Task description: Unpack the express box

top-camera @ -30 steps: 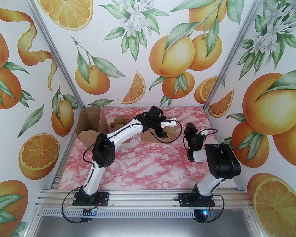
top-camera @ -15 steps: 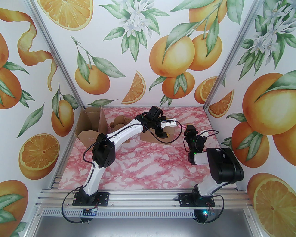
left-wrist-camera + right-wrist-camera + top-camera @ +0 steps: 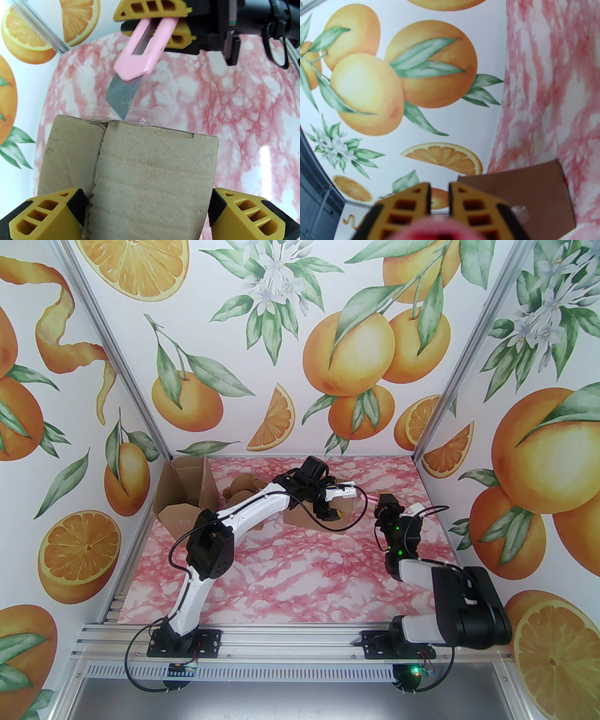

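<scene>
Braces the express box [image 3: 152, 175] with the left pincer [image 3: 146, 201], spread wide astride it, pads seemingly pressed to both sides. Clamps a pink utility knife [image 3: 143, 51] in the right pincer [image 3: 152, 23], narrowed onto the handle, just beyond the box's far edge. Sets the blade [image 3: 120, 98] tip on the clear tape [image 3: 140, 118] at that far edge, right beside the flap seam. Looks like the start of a cut along the seam.

Risks skating off the slick tape and scoring the tabletop [image 3: 234, 105] beyond the box, given too flat an angle. Risks shoving the box back out of the wide hold, given a hard push against mere side contact. Risks plunging through the seam into hidden contents, given too much downward force. Risks twisting the knife in so narrow a grip under sideways load. Risks nicking the left pads if drawn the full length toward the box's near end.
</scene>
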